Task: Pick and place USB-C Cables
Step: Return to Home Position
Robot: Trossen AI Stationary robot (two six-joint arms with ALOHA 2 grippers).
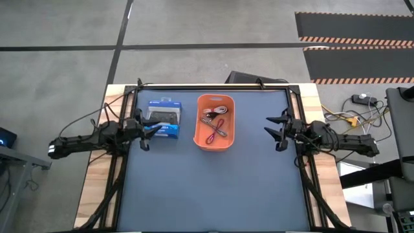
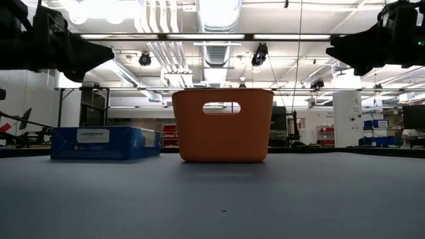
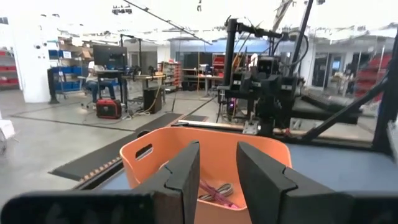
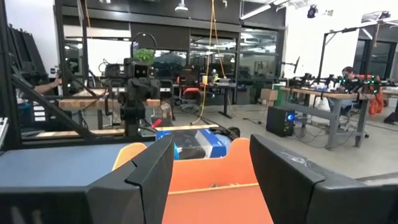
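Note:
The orange basket [image 1: 214,141] stands in the far middle of the table. Inside it lie a red coiled cable [image 1: 217,129] and pale cable bundles [image 1: 213,111]; the left wrist view shows the red cable [image 3: 214,191] on the basket floor. I can also make out a black cable. My left gripper [image 1: 145,131] hovers open left of the basket, over the near end of the blue box, pointing at the basket [image 3: 149,155]. My right gripper [image 1: 276,131] hovers open to the basket's right, also facing it [image 4: 205,180]. Both are well above the table in the low view.
A blue-and-black retail box [image 1: 163,118] lies left of the basket, also seen as the box [image 2: 103,143] in the low view. A dark frame rail [image 1: 213,87] runs along the table's far edge. The blue mat [image 1: 213,188] stretches toward the near edge.

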